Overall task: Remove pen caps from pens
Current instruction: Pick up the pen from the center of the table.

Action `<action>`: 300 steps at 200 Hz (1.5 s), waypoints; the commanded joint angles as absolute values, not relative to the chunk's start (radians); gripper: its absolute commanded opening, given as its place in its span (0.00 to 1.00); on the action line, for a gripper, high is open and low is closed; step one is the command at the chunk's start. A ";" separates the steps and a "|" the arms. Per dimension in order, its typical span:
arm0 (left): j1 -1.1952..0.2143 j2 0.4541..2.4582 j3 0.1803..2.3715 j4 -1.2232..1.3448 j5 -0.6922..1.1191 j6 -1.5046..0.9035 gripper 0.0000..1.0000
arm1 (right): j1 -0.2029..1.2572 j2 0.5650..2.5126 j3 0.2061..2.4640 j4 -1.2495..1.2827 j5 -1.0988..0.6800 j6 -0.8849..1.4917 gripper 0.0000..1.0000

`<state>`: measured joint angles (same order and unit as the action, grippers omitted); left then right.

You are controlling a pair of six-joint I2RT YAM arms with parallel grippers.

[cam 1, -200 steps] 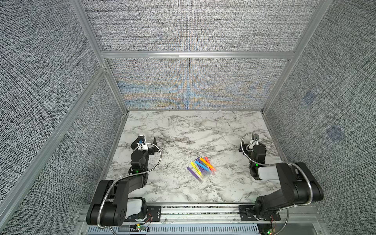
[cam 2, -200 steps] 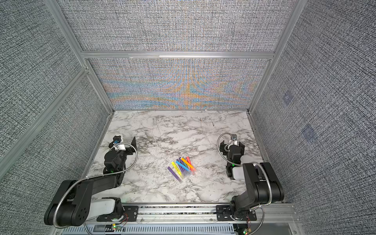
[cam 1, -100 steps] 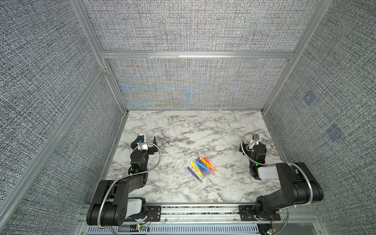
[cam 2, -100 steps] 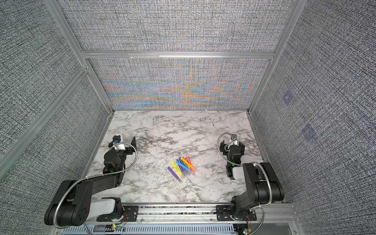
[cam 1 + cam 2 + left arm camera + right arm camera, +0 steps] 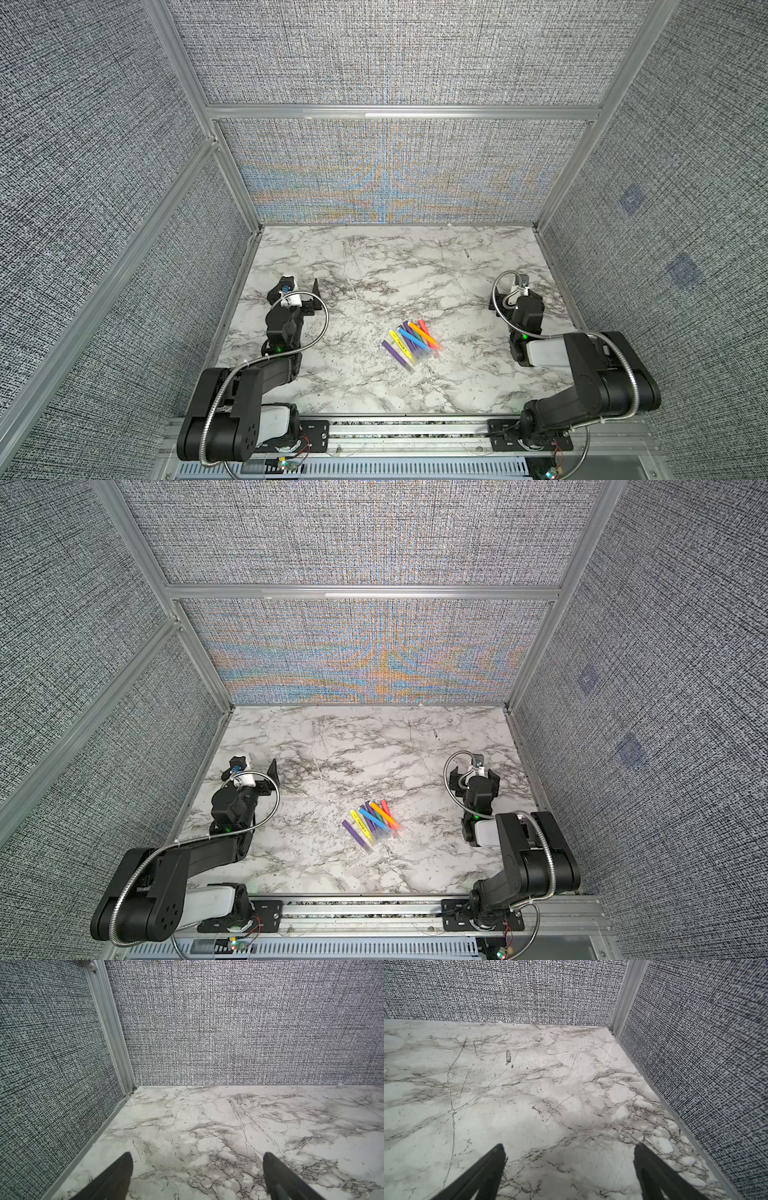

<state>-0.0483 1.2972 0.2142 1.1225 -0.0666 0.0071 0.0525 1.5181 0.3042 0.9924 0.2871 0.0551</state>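
- A marble tabletop (image 5: 374,266) sits inside a booth of grey woven wall panels (image 5: 390,54) with aluminium framing, seen from above in both top views.
- The pens (image 5: 411,344) lie in one tight bundle near the middle of the table, slightly toward the near edge. They rest side by side, slanting from far left to near right.
- Barrel colours visible in a top view (image 5: 371,821) include purple, yellow, blue, orange and pink-red.
- The pen caps (image 5: 420,360) show as clear, faint tubes at the near-right ends of the pens. They appear to be on the pens, though the detail is too small to be sure.
- The left gripper (image 5: 301,286) is at the left side of the table, well apart from the pens. In the left wrist view (image 5: 197,1155) its two dark fingers stand wide apart with only bare marble between them.
- The right gripper (image 5: 517,291) is at the right side, also well apart from the pens. In the right wrist view (image 5: 569,1147) its fingers are spread wide and hold nothing.
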 commanded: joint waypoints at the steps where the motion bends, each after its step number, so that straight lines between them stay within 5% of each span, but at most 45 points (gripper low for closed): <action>1: -0.047 1.295 0.218 1.132 -0.058 0.000 0.97 | 0.052 1.517 0.310 1.011 0.284 0.061 0.99; 83: -0.028 1.215 0.187 1.102 -0.080 -0.040 0.97 | 0.051 1.505 0.325 1.013 0.288 0.051 0.99; 101: -0.049 1.070 0.188 0.997 -0.162 -0.027 0.97 | 0.105 1.391 0.611 0.463 0.466 0.112 0.99; 138: -0.053 0.517 0.207 0.612 -0.131 -0.131 0.97 | 0.131 1.253 0.823 0.151 -0.007 0.188 0.99; 167: -0.078 0.335 0.267 0.381 -0.112 -0.195 0.97 | 0.227 1.350 1.007 -0.076 -0.140 0.193 0.98; 224: -0.123 0.359 0.327 0.290 -0.064 -0.227 0.97 | 0.577 1.500 1.055 -0.208 0.005 0.176 0.86; 300: -0.122 0.415 0.319 0.297 0.047 -0.297 0.97 | 0.735 1.588 0.992 -0.260 0.057 0.189 0.65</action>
